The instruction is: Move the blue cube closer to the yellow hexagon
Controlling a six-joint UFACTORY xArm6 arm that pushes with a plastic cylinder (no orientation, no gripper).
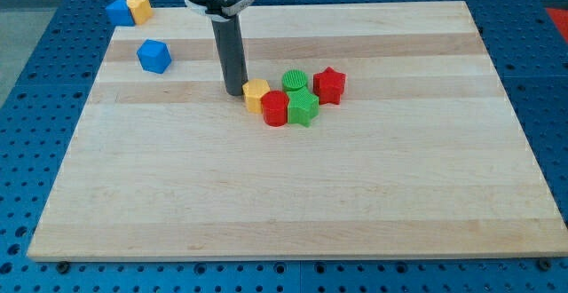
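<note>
**Rod tip beside the block cluster; blue cube apart at upper left**

The wooden board lies on a blue perforated bench. The dark rod stands upright, and my tip rests on the board just to the view's left of the yellow hexagon, touching it or nearly so; the exact contact cannot be resolved. The rod carries no jaws and holds nothing.

The blue cube is a small, saturated blue block with sharp edges, sitting slightly rotated so that one corner faces the view's bottom. It stands alone on the board, left of the rod and a little above the tip's level, well apart from the hexagon.

The yellow hexagon forms the left end of a tight cluster. Touching it on the right is a red cylinder; beside that lies a green star, with a green cylinder just above and a red star at the cluster's right end.

At the board's top-left corner, a second blue block and a second yellow block sit pressed together, their shapes unclear.
</note>
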